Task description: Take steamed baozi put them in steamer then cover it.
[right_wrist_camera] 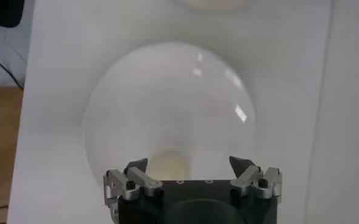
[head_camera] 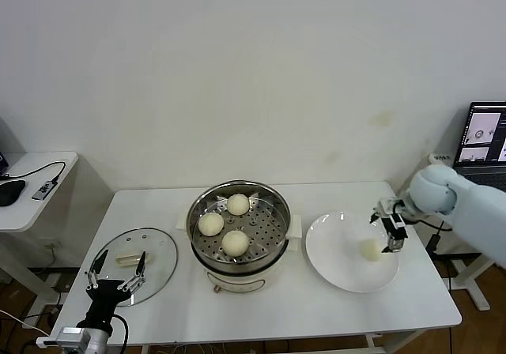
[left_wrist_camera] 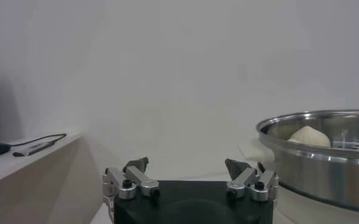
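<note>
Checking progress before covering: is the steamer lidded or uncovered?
Uncovered: the steamer shows three baozi inside; the cover lies beside it.

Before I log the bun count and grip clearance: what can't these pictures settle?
- Last baozi on the plate: right wrist view shows most of it, the right gripper body hides the rest.
- Steamer: left wrist view cuts it at the edge; one bun visible there.
- Cover: the left gripper overlaps it in the head view; height above it unclear.

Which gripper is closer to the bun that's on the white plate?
Right. The right gripper hangs open just above the last baozi on the plate; the left gripper sits open over the cover, beyond the steamer.
</note>
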